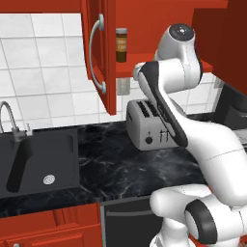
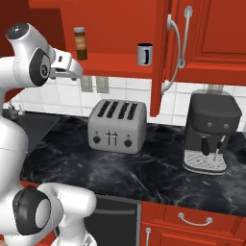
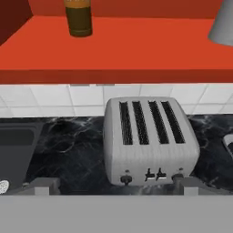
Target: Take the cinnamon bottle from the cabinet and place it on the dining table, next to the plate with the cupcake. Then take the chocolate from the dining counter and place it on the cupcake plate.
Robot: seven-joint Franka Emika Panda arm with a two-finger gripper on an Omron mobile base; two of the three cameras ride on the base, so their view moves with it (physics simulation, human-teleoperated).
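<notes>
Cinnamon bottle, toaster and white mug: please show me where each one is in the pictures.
cinnamon bottle point(image 2: 80, 44): right base view, on its label band.
toaster point(image 3: 150, 139): hand view, on its slotted top.
white mug point(image 2: 144, 54): right base view, on the middle of its side.

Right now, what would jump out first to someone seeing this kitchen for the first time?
The open red cabinet, its door swung wide, shows the cinnamon bottle standing on the shelf, with a white mug further along. Below, a silver four-slot toaster sits on the black marble worktop, beside a dark coffee machine.
</notes>
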